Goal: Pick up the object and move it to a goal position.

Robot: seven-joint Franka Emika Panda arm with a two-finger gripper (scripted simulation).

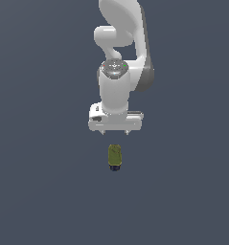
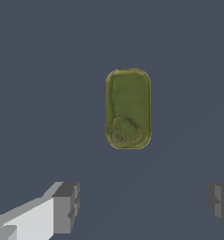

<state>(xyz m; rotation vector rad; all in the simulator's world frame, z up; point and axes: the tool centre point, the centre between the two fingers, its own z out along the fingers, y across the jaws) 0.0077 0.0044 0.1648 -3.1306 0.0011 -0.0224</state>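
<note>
On the flat slate-grey surface (image 1: 39, 191), below my white robot arm (image 1: 118, 57) in the exterior view, I see the small rounded-rectangular tin with an olive-green top and a dark navy side (image 1: 115, 157) lying by itself, touching nothing else. Its dark side faces the lower edge of that view. My pincer (image 1: 115, 132) hangs above the surface just beyond the tin's green top, with its two short fingertips (image 1: 103, 132) pointing down and clear of the tin. From the wrist view I see the olive-green body (image 2: 128, 108) as a rounded oblong with a faint oval outline on one part of it; the reddish mark I cannot make out. Both grey finger pads (image 2: 66, 207) show at the frame's edge, set wide apart, wider than the tin, with only bare surface between them. I have the pincer spread fully apart and holding nothing.
</note>
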